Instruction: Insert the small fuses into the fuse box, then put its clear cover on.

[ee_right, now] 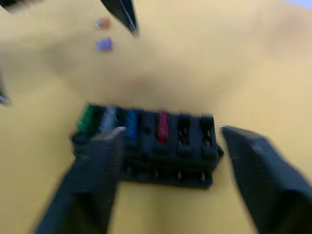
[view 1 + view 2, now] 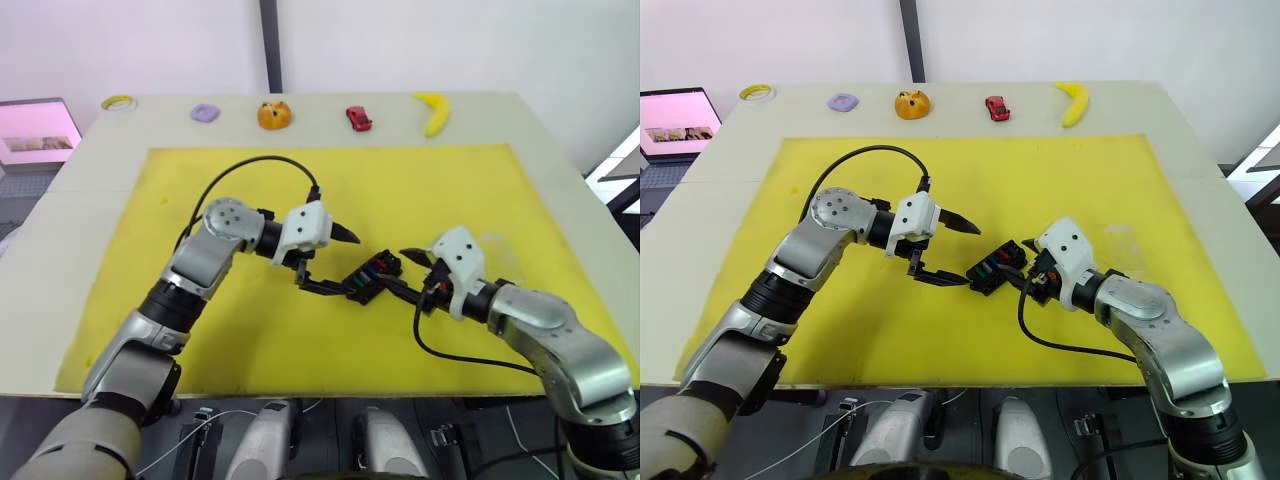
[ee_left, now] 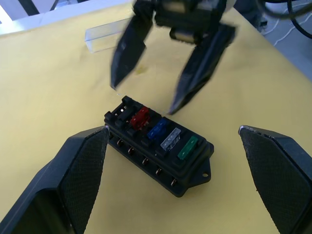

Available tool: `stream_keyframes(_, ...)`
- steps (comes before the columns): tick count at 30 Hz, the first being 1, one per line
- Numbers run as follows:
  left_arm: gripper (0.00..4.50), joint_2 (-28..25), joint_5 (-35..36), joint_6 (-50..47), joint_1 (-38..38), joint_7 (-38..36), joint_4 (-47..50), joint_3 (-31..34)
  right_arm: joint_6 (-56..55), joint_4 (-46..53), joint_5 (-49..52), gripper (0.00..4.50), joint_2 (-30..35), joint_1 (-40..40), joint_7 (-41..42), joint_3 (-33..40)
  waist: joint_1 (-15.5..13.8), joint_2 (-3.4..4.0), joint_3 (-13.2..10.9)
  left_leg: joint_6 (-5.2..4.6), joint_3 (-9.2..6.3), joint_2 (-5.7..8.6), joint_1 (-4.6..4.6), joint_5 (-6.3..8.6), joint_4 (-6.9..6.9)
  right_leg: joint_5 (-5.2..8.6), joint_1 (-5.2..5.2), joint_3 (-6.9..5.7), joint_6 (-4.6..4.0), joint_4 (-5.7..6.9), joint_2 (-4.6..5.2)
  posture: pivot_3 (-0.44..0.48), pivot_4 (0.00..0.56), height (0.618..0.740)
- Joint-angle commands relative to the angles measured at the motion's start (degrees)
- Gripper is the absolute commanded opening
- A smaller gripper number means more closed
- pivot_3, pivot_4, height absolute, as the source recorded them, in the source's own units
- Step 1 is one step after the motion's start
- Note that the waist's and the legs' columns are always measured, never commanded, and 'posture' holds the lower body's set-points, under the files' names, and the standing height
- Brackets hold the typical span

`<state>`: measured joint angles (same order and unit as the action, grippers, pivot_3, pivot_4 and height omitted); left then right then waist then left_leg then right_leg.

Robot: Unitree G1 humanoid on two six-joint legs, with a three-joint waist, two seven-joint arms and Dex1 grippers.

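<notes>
Fuse box (image 2: pixel 372 278) lies near the middle of the yellow mat (image 2: pixel 450 190), between the two grippers, in the left eye view. The left gripper (image 2: pixel 335 262) is spread wide on its one side and holds nothing. The right gripper (image 2: pixel 408 273) is just beside the other end. I judge both stay close so they can steady the box. On the pale table (image 2: pixel 90 160) behind stand a banana (image 2: pixel 435 112), a toy car (image 2: pixel 358 118) and an orange figure (image 2: pixel 274 115).

The left wrist view shows red, blue, clear and green fuses (image 3: pixel 161 135) already seated, with two slots free. The clear cover (image 3: pixel 105 39) waits apart on the mat. The right gripper's fingers are parted and empty.

In the right wrist view, two loose fuses (image 1: pixel 103 34) lie on the mat beyond the box, well apart from it.
</notes>
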<state>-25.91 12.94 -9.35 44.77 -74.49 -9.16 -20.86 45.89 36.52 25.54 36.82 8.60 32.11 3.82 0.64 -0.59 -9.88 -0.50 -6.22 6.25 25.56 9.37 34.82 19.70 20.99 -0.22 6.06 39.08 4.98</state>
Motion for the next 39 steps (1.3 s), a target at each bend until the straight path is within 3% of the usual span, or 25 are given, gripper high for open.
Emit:
stream_keyframes(1,4.50,-0.21,-0.06,1.15,0.44,0.28,0.42,2.04,0.86,4.58,2.54,3.86,1.03,1.45,0.03,2.81,-0.07,0.00,0.00,0.00,0.00,0.00,-0.01,0.00,0.00,0.00,-0.01,0.00,0.00,0.00,0.00,0.000,0.150,0.735)
stream_keyframes(9,4.50,0.75,-0.03,1.48,0.58,0.74,0.00,1.95,0.71,2.67,4.81,3.86,-3.18,2.75,-2.24,1.47,0.01,0.00,0.00,0.00,0.00,0.00,0.00,0.00,0.00,0.00,-0.01,0.00,0.00,0.00,0.00,0.000,0.150,0.735)
stream_keyframes(12,4.50,0.88,-0.07,1.63,0.68,0.69,-0.16,2.01,-0.67,-0.61,6.25,3.03,-6.80,2.72,-2.47,2.11,-0.02,0.00,0.00,0.00,0.00,0.00,0.00,0.00,0.00,0.00,-0.01,0.00,0.00,0.00,0.00,0.000,0.150,0.735)
stream_keyframes(18,4.50,0.81,-0.19,1.79,0.82,0.55,-0.37,1.96,-1.77,-6.19,5.53,0.03,-8.74,3.35,-2.73,0.94,0.00,0.00,0.00,0.00,0.00,0.01,-0.01,0.00,0.00,0.00,0.00,0.00,0.00,0.00,0.00,0.000,0.150,0.735)
stream_keyframes(39,4.50,0.57,-0.24,1.63,1.14,0.51,-0.52,2.10,0.56,-8.58,1.84,0.03,-8.19,1.36,-5.56,-3.68,0.01,0.00,0.00,0.00,0.00,0.00,-0.03,0.00,-0.01,0.00,0.07,0.00,0.00,0.00,0.00,0.000,0.150,0.735)
